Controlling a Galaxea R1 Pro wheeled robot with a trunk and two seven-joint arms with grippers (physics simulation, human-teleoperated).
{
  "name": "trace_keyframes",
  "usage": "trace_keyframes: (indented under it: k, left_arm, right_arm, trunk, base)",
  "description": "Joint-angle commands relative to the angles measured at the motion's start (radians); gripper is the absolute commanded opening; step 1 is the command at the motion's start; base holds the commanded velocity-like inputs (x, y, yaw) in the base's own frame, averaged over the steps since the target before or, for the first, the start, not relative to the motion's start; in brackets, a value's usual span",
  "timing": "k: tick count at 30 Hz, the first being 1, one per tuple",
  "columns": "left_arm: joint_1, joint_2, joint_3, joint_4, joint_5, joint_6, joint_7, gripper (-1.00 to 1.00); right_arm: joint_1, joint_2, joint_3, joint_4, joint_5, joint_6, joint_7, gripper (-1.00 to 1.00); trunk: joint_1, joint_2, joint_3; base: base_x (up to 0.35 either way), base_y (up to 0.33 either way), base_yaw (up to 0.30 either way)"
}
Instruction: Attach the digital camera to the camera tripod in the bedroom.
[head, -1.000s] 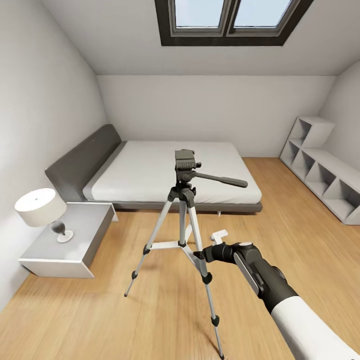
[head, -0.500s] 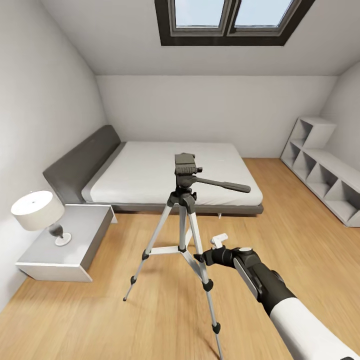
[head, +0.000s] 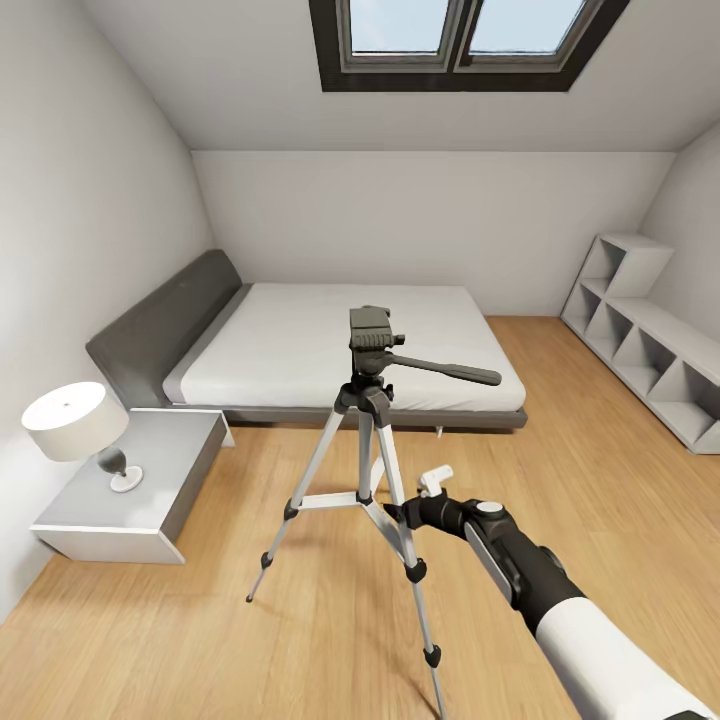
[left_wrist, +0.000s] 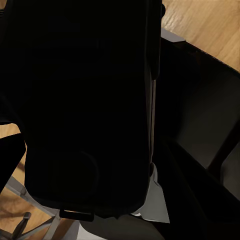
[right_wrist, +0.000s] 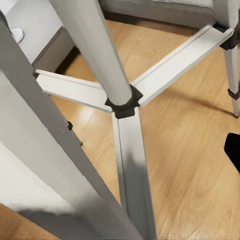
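Note:
The camera tripod stands on the wood floor in front of the bed, with silver legs, a black pan head and a long handle pointing right. My right gripper reaches in from the lower right and sits at the tripod's near leg, just above where the spreader brace meets it. In the right wrist view that leg runs very close past the lens, the brace hub lies beyond, and one dark fingertip stands far out to the side. A black boxy body, the digital camera, sits right against the left wrist lens, held there.
The grey low bed lies behind the tripod. A grey nightstand with a white lamp stands at the left wall. White cube shelves line the right wall. Open wood floor lies to the right.
The whole view shifted a little at first. Since then my right gripper has crept left, closer onto the tripod's near leg. The tripod has stayed put.

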Motion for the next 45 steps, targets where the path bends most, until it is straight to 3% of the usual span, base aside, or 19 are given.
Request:
trace_keyframes:
  k: [1,6,22,33,45]
  left_arm:
    - [-0.001,0.0,-0.008,0.0,0.009,0.001,-0.004,-1.0]
    - [-0.001,0.0,-0.008,0.0,0.009,0.001,-0.005,-1.0]
    - [-0.001,0.002,-0.008,0.0,0.009,0.0,-0.004,-1.0]
    - [-0.001,0.002,-0.008,0.0,0.009,0.0,-0.004,-1.0]
    - [-0.001,0.002,-0.008,0.0,0.009,0.0,-0.003,-1.0]
  right_arm:
    - [-0.001,0.002,0.003,-0.002,-0.01,0.004,-0.002,1.0]
    - [-0.001,0.028,0.003,-0.008,-0.002,-0.006,-0.009,1.0]
    - [-0.001,0.054,0.002,-0.009,0.006,0.001,-0.019,1.0]
    - [-0.001,0.059,0.001,-0.009,-0.002,-0.007,-0.09,1.0]
    - [-0.001,0.059,0.0,-0.007,-0.005,-0.008,-0.107,1.0]
  trunk:
    - [0.001,-0.002,-0.002]
    - [0.001,-0.002,-0.002]
    - [0.001,-0.002,-0.002]
    - [0.001,-0.002,-0.002]
    - [0.001,-0.002,-0.002]
  base:
    - [0.0,0.0,0.0]
    - [0.0,0.0,0.0]
    - [0.0,0.0,0.0]
    - [0.0,0.0,0.0]
    - [0.0,0.0,0.0]
